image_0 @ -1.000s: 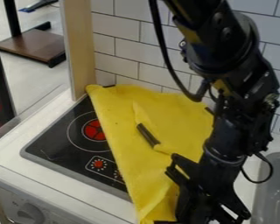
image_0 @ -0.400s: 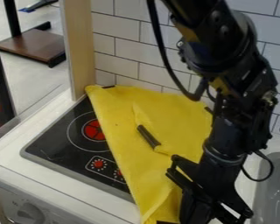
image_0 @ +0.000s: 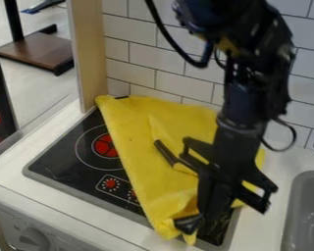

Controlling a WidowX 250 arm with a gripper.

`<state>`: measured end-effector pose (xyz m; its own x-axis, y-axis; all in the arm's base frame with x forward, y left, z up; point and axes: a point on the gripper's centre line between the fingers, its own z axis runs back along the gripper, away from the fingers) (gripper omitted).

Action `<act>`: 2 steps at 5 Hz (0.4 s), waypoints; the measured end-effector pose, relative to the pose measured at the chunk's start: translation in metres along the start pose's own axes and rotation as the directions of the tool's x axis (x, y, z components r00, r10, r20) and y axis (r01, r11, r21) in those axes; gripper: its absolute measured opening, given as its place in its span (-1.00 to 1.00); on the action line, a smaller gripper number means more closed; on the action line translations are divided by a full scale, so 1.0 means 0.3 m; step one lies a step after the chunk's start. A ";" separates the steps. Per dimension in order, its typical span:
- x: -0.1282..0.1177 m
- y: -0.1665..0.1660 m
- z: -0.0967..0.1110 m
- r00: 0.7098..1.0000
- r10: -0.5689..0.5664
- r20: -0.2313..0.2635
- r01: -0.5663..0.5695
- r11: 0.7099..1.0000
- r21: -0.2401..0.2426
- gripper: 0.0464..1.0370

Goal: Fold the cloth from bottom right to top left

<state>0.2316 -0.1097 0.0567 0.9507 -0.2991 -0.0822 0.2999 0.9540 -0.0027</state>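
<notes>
The yellow cloth (image_0: 137, 147) lies at a slant over the stove's right part, from the wall down to the front edge. A flap lies folded over its middle, beside a dark stick-like object. Over the cloth's lower right part hangs the black gripper (image_0: 196, 224), low in the view and shut on the cloth near its front corner. The cloth is bunched around the dark fingertip (image_0: 187, 224). The arm hides part of the cloth's right side.
The black stove top (image_0: 65, 157) with red burner marks shows left of the cloth. A wooden post (image_0: 88, 54) stands at the back left, before a white tiled wall. A grey sink (image_0: 307, 211) is at the right.
The gripper has moved up in the view, away from the front edge. The cloth's front corner has come up with it and bunched, and a strip of stove shows below the gripper.
</notes>
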 end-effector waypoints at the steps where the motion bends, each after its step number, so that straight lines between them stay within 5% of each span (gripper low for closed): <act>1: 0.042 0.093 0.077 0.995 0.080 0.052 -0.079 0.997 -0.017 -0.99; 2: 0.073 0.143 0.121 0.991 0.107 0.075 -0.106 0.994 -0.019 -0.99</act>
<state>0.2681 -0.0760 0.0910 0.9806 -0.1961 -0.0071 0.1960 0.9805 -0.0133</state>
